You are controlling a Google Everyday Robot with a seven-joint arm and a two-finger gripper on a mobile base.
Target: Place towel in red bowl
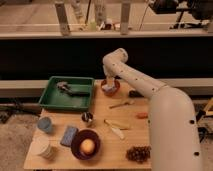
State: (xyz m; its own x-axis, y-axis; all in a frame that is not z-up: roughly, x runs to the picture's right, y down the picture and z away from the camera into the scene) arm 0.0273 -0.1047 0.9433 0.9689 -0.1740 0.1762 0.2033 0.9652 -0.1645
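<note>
wooden table [131,126] | dark wall behind | gripper [109,85] over red bowl [110,89] | jaws' state: cannot tell

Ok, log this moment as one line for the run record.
gripper: over round red bowl, far table edge | white towel: in bowl | green plastic tray: left of bowl

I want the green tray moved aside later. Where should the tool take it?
Judging by shape, grip the green tray by its raised front rim, coming from above; the rim is thin and free there. The tool now sits over the red bowl.
</note>
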